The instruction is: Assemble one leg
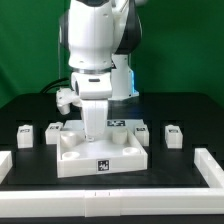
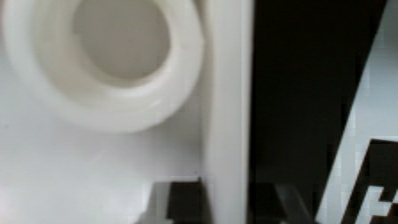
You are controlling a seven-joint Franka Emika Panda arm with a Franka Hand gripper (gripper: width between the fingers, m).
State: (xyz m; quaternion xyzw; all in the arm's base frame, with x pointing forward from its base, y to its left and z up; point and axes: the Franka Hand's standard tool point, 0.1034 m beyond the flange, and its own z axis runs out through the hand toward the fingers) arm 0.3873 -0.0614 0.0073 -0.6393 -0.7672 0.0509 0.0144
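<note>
Trouble here would come mainly from alignment. The gripper (image 1: 93, 112) hangs low over the table piece (image 1: 100, 160) at the middle of the exterior view, and the arm's bulk hides its fingertips. I cannot tell whether the gripper is spread or pinching something. A white upright shape shows directly beneath it, which may be a leg or only the fingers, and no tag is visible on it. The wrist view is filled by one round socket (image 2: 103, 60) of that piece and a straight white edge (image 2: 222, 110) with black beyond it, all very near the lens and blurred. Four legs lie loose on the black table (image 1: 30, 105), all apart from the table piece: the outer leg (image 1: 25, 133) and the inner leg (image 1: 52, 130) toward nine o'clock of it, and the outer leg (image 1: 173, 135) and the inner leg toward three o'clock. I judge that the step in hand concerns gripping the table piece by its edge. If the gripper comes down off-centre or tilted, it could catch the socket rim, jam, or shove the table piece sideways. If nothing is held, a descent this close could knock the piece and move its sockets from where the arm expects them.
</note>
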